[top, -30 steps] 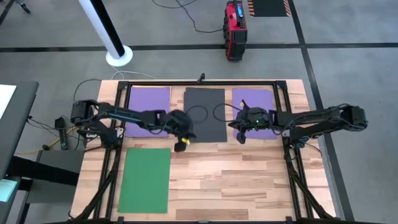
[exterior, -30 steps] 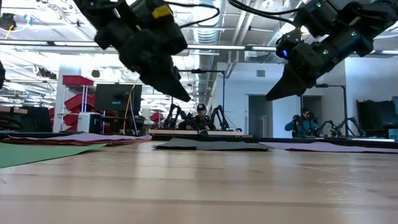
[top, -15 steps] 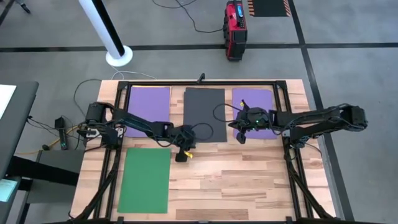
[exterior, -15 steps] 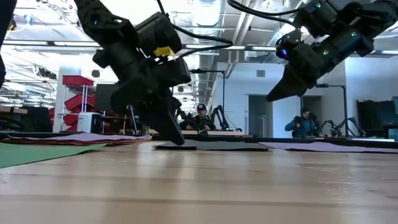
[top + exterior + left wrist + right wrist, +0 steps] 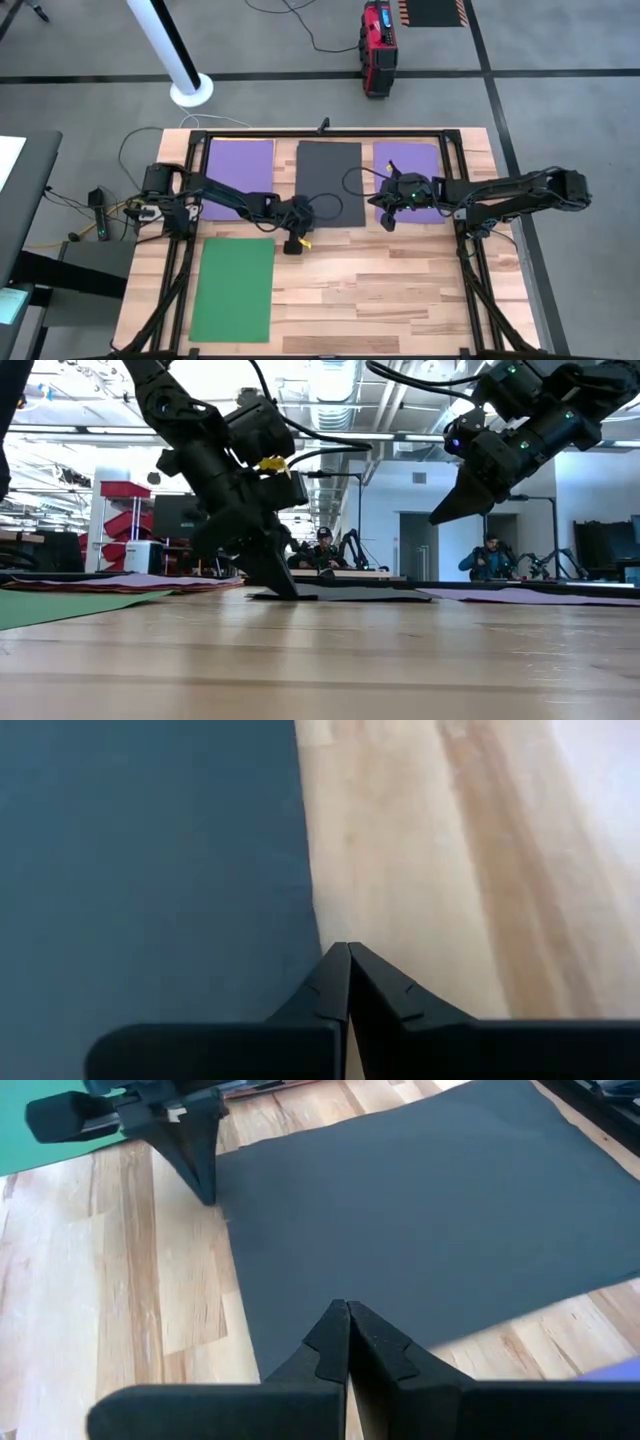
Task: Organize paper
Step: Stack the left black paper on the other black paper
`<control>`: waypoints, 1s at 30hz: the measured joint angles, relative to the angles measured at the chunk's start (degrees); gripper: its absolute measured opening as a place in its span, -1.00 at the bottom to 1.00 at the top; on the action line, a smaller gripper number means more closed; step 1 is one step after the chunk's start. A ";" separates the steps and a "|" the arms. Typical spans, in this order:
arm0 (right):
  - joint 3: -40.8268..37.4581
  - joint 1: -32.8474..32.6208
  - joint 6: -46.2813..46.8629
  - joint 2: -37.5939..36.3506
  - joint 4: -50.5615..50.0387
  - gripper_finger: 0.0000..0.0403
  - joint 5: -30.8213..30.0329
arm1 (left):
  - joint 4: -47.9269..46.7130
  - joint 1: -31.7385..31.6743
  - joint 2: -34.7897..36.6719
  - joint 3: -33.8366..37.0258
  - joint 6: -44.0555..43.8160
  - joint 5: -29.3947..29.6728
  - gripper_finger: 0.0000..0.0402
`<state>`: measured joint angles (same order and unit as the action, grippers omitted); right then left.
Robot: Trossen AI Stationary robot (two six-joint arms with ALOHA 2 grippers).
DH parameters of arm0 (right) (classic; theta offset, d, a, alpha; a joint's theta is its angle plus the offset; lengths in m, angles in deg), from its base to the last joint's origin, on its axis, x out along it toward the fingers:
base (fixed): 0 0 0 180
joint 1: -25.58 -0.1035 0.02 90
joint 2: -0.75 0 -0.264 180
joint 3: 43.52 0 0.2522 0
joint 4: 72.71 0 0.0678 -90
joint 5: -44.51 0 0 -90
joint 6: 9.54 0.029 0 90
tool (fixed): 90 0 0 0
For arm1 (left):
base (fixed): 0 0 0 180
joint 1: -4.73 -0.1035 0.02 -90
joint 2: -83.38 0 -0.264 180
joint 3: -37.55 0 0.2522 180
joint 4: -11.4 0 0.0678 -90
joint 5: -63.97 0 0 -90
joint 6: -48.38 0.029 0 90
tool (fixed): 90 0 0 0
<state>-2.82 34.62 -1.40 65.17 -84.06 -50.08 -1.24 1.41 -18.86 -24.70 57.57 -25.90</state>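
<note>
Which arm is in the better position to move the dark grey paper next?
Left. The left gripper, fingers shut, is down at the dark grey paper's near-left corner. The right gripper, also shut, hovers above that sheet's right edge.

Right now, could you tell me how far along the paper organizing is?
Two purple sheets and the dark grey sheet lie in a row. The left gripper, jaws shut, presses down at the grey sheet's corner. The right gripper hovers. The green sheet lies apart.
</note>
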 joint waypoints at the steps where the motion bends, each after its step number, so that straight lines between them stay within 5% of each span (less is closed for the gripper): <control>1: 0.00 0.00 0.01 0.00 -0.02 -1.00 -0.01 | -0.04 -0.33 0.00 0.00 0.01 0.08 -1.00; 18: 0.02 -0.56 0.44 0.41 -0.63 -1.00 0.06 | 0.25 -1.51 0.16 0.00 -1.29 -0.78 -1.00; 30: 0.08 -2.40 0.78 11.48 -1.35 -1.00 -8.06 | 4.37 -3.71 4.01 0.04 -3.89 -6.88 -1.00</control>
<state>-2.74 32.22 -0.62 76.65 -85.41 -58.14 3.14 -2.29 -14.84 -24.66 53.68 -32.79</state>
